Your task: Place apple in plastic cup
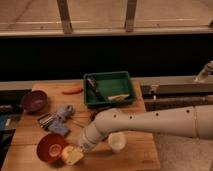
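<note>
Looks like a robotics lab test setup, not a real kitchen. A small wooden tabletop (135,155) sits against a dark wall under big windows (95,12), loaded with a green plastic bin (109,90), bowls and random kitchen bits.

One gripper (75,152); two bowls (50,146); one cream cup (117,141); one green tray (109,91)

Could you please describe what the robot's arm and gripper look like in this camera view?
The arm is a thick, smooth, cream-white tube with a row of small dark dots along its side. It tapers through a rounded wrist to the gripper, low by the table's front edge.
</note>
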